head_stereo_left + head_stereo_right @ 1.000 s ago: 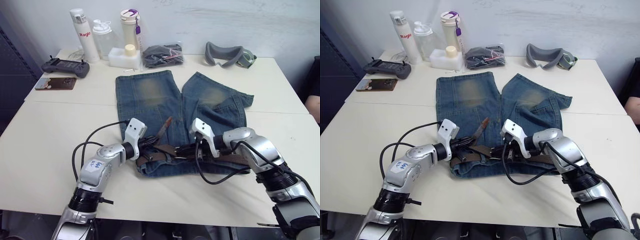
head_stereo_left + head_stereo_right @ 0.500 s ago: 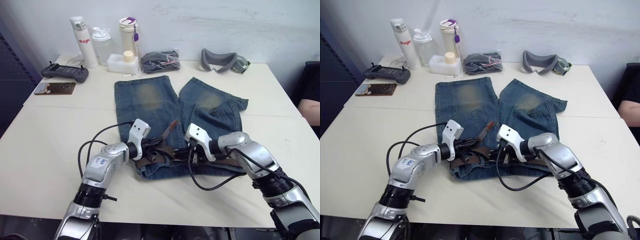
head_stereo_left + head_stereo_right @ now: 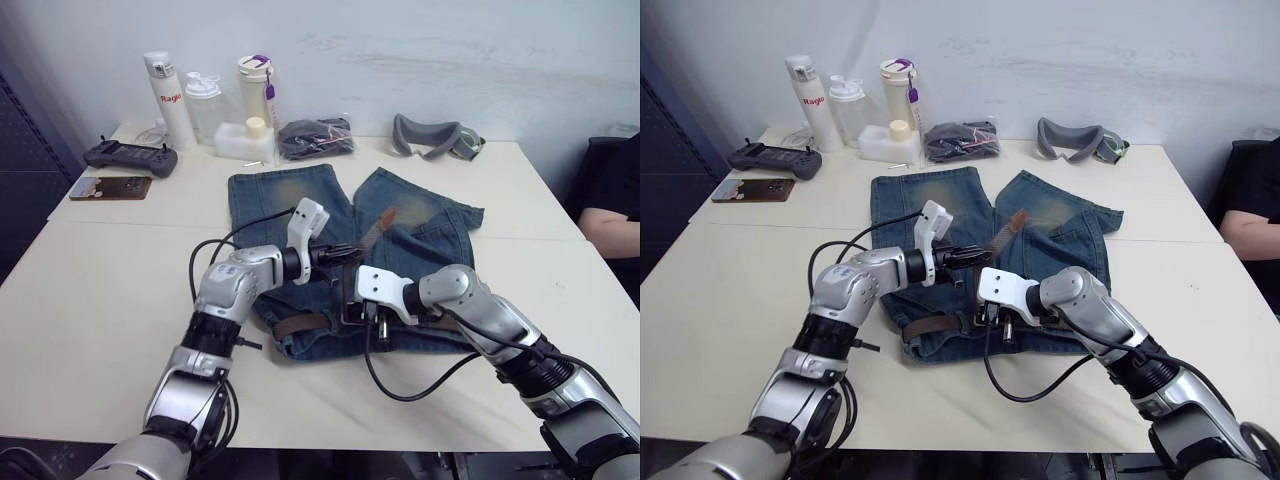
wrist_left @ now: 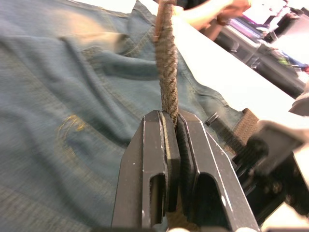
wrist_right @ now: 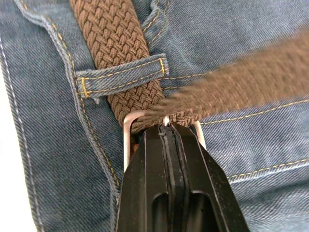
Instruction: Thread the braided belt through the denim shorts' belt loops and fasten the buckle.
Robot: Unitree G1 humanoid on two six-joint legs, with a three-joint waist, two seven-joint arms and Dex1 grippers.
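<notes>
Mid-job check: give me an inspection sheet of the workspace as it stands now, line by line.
Surface: white table, two tops pushed together.
Job's things: denim shorts lie flat; braided belt runs under a belt loop to the buckle; its free end is lifted.
Clutter: bottles, controller, phone, plastic-wrapped bundle, grey headset along the far edge.
Grippers: left gripper shut on belt; right gripper shut at the buckle.
Cables: black wrist cables loop over the table.
Surroundings: person's arm at the table's right.

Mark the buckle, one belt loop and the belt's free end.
buckle (image 5: 127, 129): right wrist view, its silver side bar.
belt loop (image 5: 120, 76): right wrist view, mid-strip.
braided belt (image 3: 1014, 224): right eye view, lifted tip.
</notes>
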